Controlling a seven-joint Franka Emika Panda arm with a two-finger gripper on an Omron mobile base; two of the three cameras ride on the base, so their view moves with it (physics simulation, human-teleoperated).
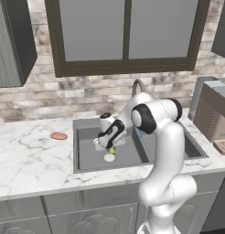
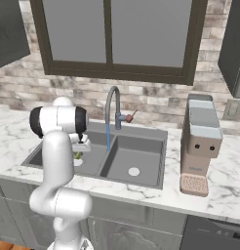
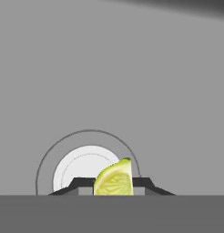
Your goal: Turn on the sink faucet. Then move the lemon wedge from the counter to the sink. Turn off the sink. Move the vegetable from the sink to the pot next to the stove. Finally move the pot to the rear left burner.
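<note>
My gripper hangs inside the left bowl of the dark grey sink, shut on the yellow-green lemon wedge. In the hand view the lemon wedge sits between my fingertips, just above the round white drain. The lemon wedge also peeks out beside my arm in the right base view. The grey gooseneck sink faucet stands behind the sink's divider, and a thin blue stream of water falls from its spout. White marble counter surrounds the sink.
A flat orange-brown oval lies on the counter left of the sink. A tall beige and grey appliance stands on the counter to the right. The right bowl holds only its white drain. A brick wall and window rise behind.
</note>
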